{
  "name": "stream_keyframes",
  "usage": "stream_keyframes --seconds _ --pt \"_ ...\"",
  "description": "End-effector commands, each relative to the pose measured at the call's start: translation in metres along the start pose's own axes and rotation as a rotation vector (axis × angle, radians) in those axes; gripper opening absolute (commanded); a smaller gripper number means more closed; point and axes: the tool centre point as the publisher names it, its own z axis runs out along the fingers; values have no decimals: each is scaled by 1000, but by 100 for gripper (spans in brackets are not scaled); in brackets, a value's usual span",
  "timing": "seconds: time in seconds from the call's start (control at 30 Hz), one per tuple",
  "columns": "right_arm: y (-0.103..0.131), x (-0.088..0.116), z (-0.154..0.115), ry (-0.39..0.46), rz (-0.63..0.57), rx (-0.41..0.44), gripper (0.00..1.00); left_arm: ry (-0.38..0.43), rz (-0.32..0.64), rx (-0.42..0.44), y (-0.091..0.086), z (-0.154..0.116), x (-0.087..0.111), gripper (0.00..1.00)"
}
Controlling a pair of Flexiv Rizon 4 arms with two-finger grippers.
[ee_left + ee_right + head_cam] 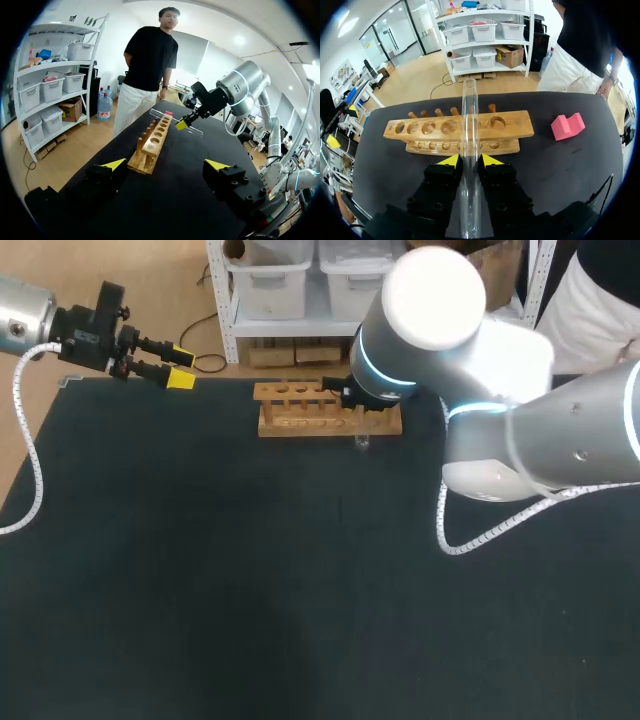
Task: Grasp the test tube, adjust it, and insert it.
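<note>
Black cloth worktop point(200, 620): carries the rack at its far edge. A tube that slips would drop onto this surface and could roll or crack.
Wooden rack with a row of round holes point(460, 127): it lies lengthwise just ahead of the right tool. The likely failure is the tube's end catching the top board beside a hole, which would shove the light rack along.
Right tool point(469, 161): its yellow tips are closed narrowly on the tube, one pad on each side, and touch nothing else. It hangs above the rack's right part.
Left tool point(165, 164): its fingers are spread wide and hold nothing. It sits at the far left corner, well apart from the rack.
Clear glass test tube point(469, 130): it is gripped near mid-length and lies close to level over the rack rather than upright. Smooth glass may slide or twist in the pads while being tilted. Pressing down while it is off-axis could jam or break it.
Pink angular block point(567, 126): it lies right of the rack, apart from it. It only matters if the rack gets pushed that way.
</note>
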Motion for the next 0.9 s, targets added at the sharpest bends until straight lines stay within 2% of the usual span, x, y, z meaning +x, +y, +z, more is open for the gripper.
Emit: stream_keyframes --seconds 0.03,0.5,0.9 --pt "1 -1 4 9 2 -1 0 0 1 2 1 0 0 100" --pt "3 6 14 59 1 -24 0 0 1 2 1 0 0 100" --pt "1 8 14 69 4 -27 0 0 1 2 1 0 0 100"
